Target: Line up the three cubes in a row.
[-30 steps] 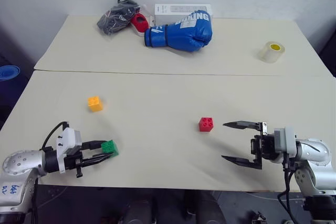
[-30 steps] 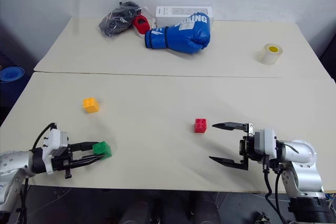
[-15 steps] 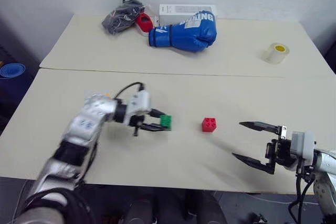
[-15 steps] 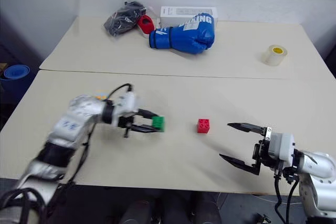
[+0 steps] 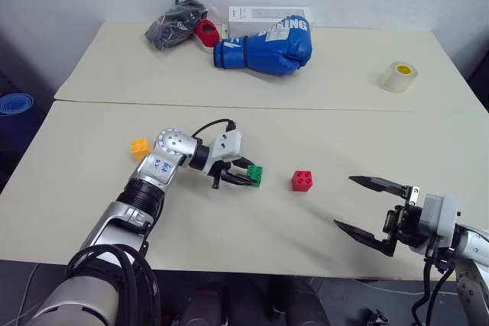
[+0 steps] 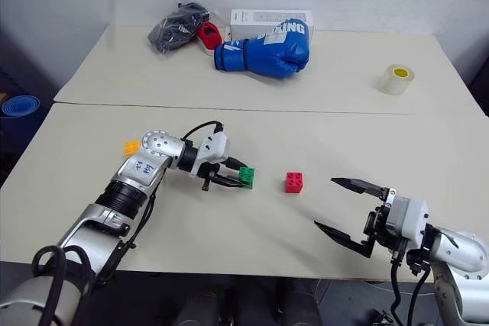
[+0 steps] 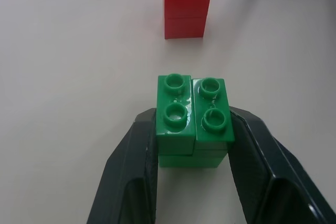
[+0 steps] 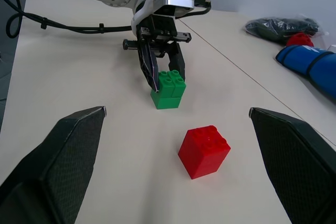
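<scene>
Left gripper (image 5: 246, 177) is clamping the green cube (image 5: 254, 175) just beside the red cube (image 5: 301, 180), studs up, about at table level. To do this well: it's sitting a touch farther back than the red cube, so square it up, set it flat with faces parallel, then release without nudging. Right gripper (image 5: 373, 210) is hanging wide open and empty, nearer than the red cube. Orange cube (image 5: 139, 147) is sitting well beyond green, away from the red cube. No containers involved.

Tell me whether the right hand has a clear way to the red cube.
Probably yes: the right hand is open, and bare table lies between it and the red cube.
</scene>
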Available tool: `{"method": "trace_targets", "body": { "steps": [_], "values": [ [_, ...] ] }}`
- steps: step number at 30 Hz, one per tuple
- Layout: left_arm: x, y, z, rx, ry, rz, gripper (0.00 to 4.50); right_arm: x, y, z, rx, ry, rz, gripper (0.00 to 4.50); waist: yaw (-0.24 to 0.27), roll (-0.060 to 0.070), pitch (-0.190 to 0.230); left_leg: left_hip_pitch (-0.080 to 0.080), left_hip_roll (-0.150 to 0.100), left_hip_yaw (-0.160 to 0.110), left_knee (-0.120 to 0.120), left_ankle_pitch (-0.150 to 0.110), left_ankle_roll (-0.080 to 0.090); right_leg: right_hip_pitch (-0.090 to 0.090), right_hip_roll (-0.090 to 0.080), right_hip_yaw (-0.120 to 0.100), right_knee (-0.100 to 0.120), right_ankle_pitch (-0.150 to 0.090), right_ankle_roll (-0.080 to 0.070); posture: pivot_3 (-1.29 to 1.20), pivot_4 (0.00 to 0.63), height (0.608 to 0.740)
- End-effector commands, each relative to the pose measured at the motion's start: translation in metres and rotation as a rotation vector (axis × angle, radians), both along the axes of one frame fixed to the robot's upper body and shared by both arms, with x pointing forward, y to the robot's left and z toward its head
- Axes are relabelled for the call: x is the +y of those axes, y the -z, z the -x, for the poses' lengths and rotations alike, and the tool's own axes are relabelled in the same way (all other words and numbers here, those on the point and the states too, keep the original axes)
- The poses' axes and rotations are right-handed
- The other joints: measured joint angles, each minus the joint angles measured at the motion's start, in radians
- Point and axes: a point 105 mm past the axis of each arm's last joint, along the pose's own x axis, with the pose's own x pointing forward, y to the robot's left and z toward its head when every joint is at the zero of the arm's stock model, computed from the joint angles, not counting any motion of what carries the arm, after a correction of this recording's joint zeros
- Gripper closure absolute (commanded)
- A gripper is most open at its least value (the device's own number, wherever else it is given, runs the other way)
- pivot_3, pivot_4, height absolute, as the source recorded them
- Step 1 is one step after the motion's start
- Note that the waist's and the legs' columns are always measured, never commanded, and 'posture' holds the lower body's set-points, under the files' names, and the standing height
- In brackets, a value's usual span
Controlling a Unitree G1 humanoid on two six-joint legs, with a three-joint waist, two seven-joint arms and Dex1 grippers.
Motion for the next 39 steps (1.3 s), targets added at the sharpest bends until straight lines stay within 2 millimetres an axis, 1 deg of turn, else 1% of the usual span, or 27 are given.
{"method": "trace_targets", "body": {
  "steps": [1,3,6,7,9,11,13,15,17,19,21,22,23,26,28,29,30,32,34,36,39],
  "values": [
    [0.010,0.006,0.003,0.008,-0.021,-0.027,3.03,0.005,-0.009,0.000,-0.039,-0.011,-0.007,0.00,-0.002,0.000,0.000,0.000,0.000,0.000,0.000,0.000,0.000,0.000,0.000,0.000,0.000,0.000,0.000,0.00,0.150,0.740],
    [0.010,0.005,0.005,0.016,-0.027,-0.004,2.31,0.006,-0.009,-0.002,-0.040,-0.012,-0.007,0.00,-0.003,0.000,0.000,0.000,0.000,0.000,0.000,0.000,0.000,0.000,0.000,0.000,0.001,0.000,0.000,0.00,0.150,0.740],
    [0.009,0.000,0.007,-0.005,-0.029,0.043,1.37,0.007,-0.010,-0.006,-0.042,-0.018,-0.009,0.00,-0.001,0.000,0.000,0.000,0.000,0.000,0.001,0.000,0.000,0.000,0.000,0.000,0.001,0.000,0.000,0.00,0.150,0.740],
    [0.012,-0.002,0.008,-0.018,-0.023,0.046,1.04,0.008,-0.010,-0.007,-0.043,-0.021,-0.009,0.00,-0.001,0.000,0.000,-0.001,0.000,-0.001,0.002,0.000,0.000,0.000,0.000,-0.001,0.001,0.000,0.000,0.00,0.150,0.740],
    [0.019,-0.004,0.010,-0.028,-0.027,0.045,0.52,0.008,-0.010,-0.008,-0.044,-0.027,-0.008,0.00,0.001,0.000,0.000,-0.002,0.000,-0.001,0.003,-0.001,0.000,0.000,0.000,-0.001,0.001,0.000,0.000,0.00,0.150,0.740],
    [0.027,-0.009,0.012,-0.055,-0.040,0.045,0.52,0.008,-0.009,-0.008,-0.044,-0.033,-0.007,0.00,0.002,0.000,0.000,-0.002,0.000,-0.003,0.004,-0.001,0.001,0.000,-0.001,-0.002,0.001,0.000,0.000,0.00,0.150,0.740],
    [0.038,-0.021,0.015,-0.084,-0.070,0.089,0.52,0.007,-0.009,-0.010,-0.045,-0.038,-0.007,0.00,0.000,0.000,0.000,-0.003,0.000,-0.003,0.004,-0.001,0.001,0.000,-0.001,-0.002,0.001,0.000,0.000,0.00,0.150,0.740],
    [0.062,-0.034,0.025,-0.119,-0.133,0.152,0.52,0.007,-0.009,-0.012,-0.049,-0.046,-0.018,0.00,-0.007,0.000,0.000,-0.002,0.000,-0.003,0.004,-0.001,0.001,0.000,-0.001,-0.002,0.001,0.000,0.000,0.00,0.150,0.740],
    [0.080,-0.038,0.036,-0.129,-0.188,0.191,0.52,0.008,-0.008,-0.013,-0.050,-0.059,-0.027,0.00,-0.015,0.000,0.000,-0.002,0.001,-0.003,0.004,-0.002,0.000,0.000,-0.008,-0.002,0.002,-0.001,-0.001,0.00,0.150,0.740],
    [0.100,-0.040,0.048,-0.130,-0.277,0.256,0.52,0.012,-0.009,-0.013,-0.053,-0.075,-0.044,0.00,-0.018,0.000,0.000,-0.001,0.001,-0.003,0.004,-0.002,0.000,0.000,-0.008,-0.003,0.003,-0.001,-0.002,0.00,0.150,0.740],
    [0.123,-0.032,0.064,-0.127,-0.366,0.260,0.52,0.016,-0.009,-0.014,-0.054,-0.089,-0.063,0.00,-0.023,0.000,0.000,-0.001,0.001,-0.003,0.004,-0.002,0.000,0.000,-0.009,-0.003,0.003,-0.001,-0.002,0.00,0.150,0.740],
    [0.139,-0.027,0.070,-0.122,-0.457,0.288,0.52,0.018,-0.009,-0.014,-0.054,-0.095,-0.077,0.00,-0.024,0.000,0.000,-0.001,0.001,-0.004,0.004,-0.002,0.000,0.001,-0.010,-0.004,0.002,-0.001,-0.002,0.00,0.150,0.740],
    [0.150,-0.023,0.075,-0.119,-0.524,0.307,0.52,0.019,-0.009,-0.014,-0.055,-0.098,-0.087,0.00,-0.026,0.000,0.000,-0.001,0.001,-0.004,0.004,-0.002,0.000,0.001,-0.010,-0.004,0.002,-0.001,-0.002,0.00,0.150,0.740],
    [0.212,-0.010,0.094,-0.181,-0.902,0.444,0.02,0.024,-0.005,-0.015,-0.054,-0.120,-0.115,0.00,-0.025,0.000,0.000,0.000,0.001,-0.004,0.004,-0.003,0.000,0.002,-0.011,-0.003,0.002,-0.001,-0.002,0.00,0.150,0.740],
    [0.234,-0.003,0.105,-0.194,-1.035,0.474,0.02,0.026,-0.004,-0.015,-0.053,-0.127,-0.121,0.00,-0.020,0.000,0.000,0.000,0.001,-0.004,0.004,-0.004,0.001,0.002,-0.012,-0.003,-0.001,-0.001,-0.002,0.00,0.150,0.740],
    [0.253,0.005,0.116,-0.189,-1.145,0.494,0.02,0.027,-0.002,-0.016,-0.054,-0.130,-0.125,0.00,-0.014,0.000,0.000,0.000,0.001,-0.005,0.004,-0.004,0.001,0.002,-0.012,-0.004,-0.002,-0.001,-0.002,0.00,0.150,0.740],
    [0.268,0.011,0.126,-0.195,-1.230,0.503,0.02,0.028,-0.001,-0.016,-0.055,-0.132,-0.130,0.00,-0.010,-0.001,0.000,0.000,0.000,-0.005,0.004,-0.004,0.001,0.002,-0.013,-0.004,-0.002,-0.001,-0.002,0.00,0.150,0.740],
    [0.287,0.020,0.141,-0.194,-1.347,0.523,0.02,0.030,0.000,-0.017,-0.058,-0.135,-0.137,0.00,-0.003,-0.001,0.000,0.000,0.000,-0.005,0.004,-0.006,0.001,0.002,-0.013,-0.004,-0.003,-0.001,-0.002,0.00,0.150,0.740],
    [0.296,0.019,0.149,-0.214,-1.418,0.569,0.02,0.032,0.000,-0.018,-0.066,-0.135,-0.147,0.00,0.002,-0.001,0.000,0.000,0.000,-0.004,0.004,-0.007,0.001,0.002,-0.013,-0.003,-0.003,-0.001,-0.002,0.00,0.150,0.740],
    [0.299,0.017,0.151,-0.238,-1.445,0.588,0.02,0.033,0.000,-0.019,-0.070,-0.134,-0.152,0.00,0.004,-0.001,-0.001,0.000,0.000,-0.004,0.004,-0.007,0.002,0.002,-0.013,-0.003,-0.003,-0.001,-0.002,0.00,0.150,0.740],
    [0.291,0.006,0.137,-0.272,-1.439,0.640,0.02,0.036,0.000,-0.020,-0.073,-0.133,-0.157,0.00,0.004,-0.002,-0.001,0.000,0.000,-0.005,0.004,-0.008,0.001,0.002,-0.013,-0.004,-0.003,-0.001,-0.002,0.00,0.150,0.740]
  ]
}}
